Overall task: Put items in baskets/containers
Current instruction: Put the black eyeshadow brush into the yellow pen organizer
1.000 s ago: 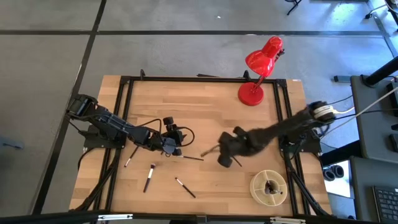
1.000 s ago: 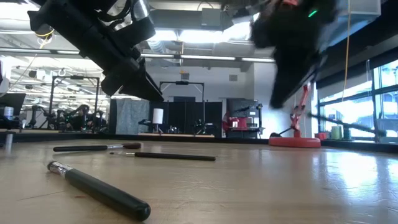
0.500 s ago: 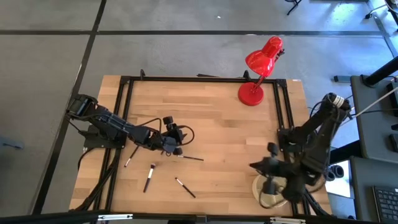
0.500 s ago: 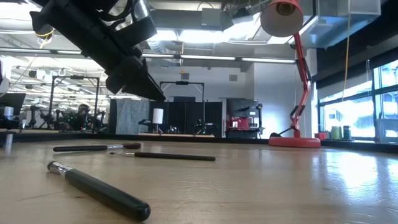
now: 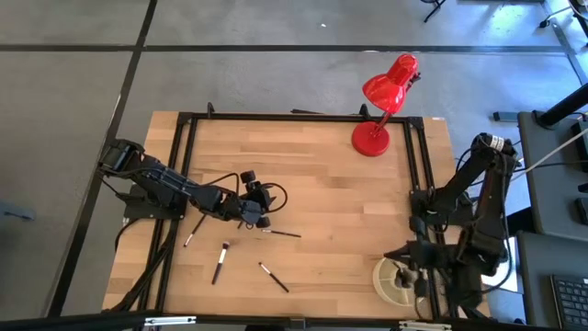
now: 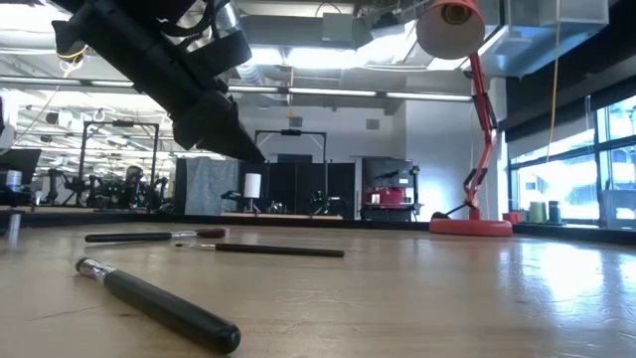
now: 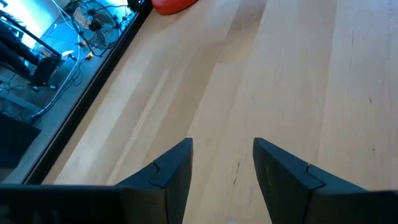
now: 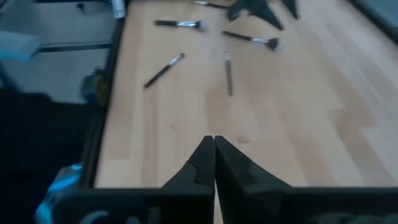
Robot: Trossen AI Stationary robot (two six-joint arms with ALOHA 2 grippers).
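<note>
Several thin dark brushes lie flat on the wooden table left of centre: one [image 5: 220, 262] with a pale tip, one [image 5: 274, 277] nearer the front edge, one [image 5: 193, 230] and one [image 5: 283, 233] beside my left gripper [image 5: 259, 213]. That gripper hangs open above bare wood [image 7: 222, 165]. The round cream dish [image 5: 386, 281] sits at the near right corner. My right gripper [image 5: 404, 265] is above the dish, fingers shut [image 8: 214, 155] and pointing toward the table's left. No brush shows between them.
A red desk lamp [image 5: 386, 92] stands on its round base [image 5: 371, 139] at the far right. Black frame rails [image 5: 415, 175] run along the table's sides. The low view shows a thick brush [image 6: 159, 308] and two thin ones [image 6: 263, 250] lying on the wood.
My right gripper has swung from the middle of the table to the near right corner and risen, turning as it went. It now stands over the dish. The brush that stuck out of it a second ago no longer shows. My left arm has kept still.
</note>
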